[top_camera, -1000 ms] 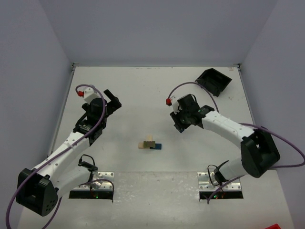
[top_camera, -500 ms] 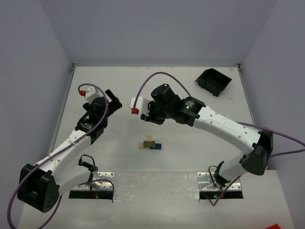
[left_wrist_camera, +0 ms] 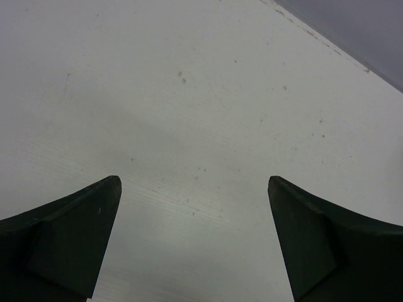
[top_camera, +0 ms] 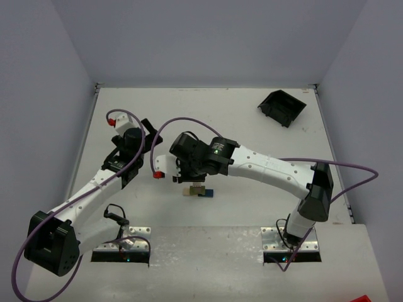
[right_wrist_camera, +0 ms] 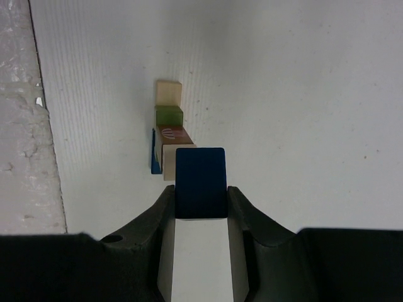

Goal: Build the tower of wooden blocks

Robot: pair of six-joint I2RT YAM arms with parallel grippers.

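Note:
The wood block tower is a small low cluster on the white table in front of the arm bases. The right wrist view shows its pale tan block, olive green block, reddish brown block, a second tan block and a blue block in a small stack. My right gripper is shut on a dark blue block and hangs just above the near end of that stack, over the cluster. My left gripper is open over bare table at the left.
A black plastic bin sits at the far right of the table. Grey walls close the table on three sides. The right arm stretches across the middle from its base at the near right.
The right arm has swung from the right side across to the left and up over the block cluster, carrying the dark blue block. The left arm has hardly moved.

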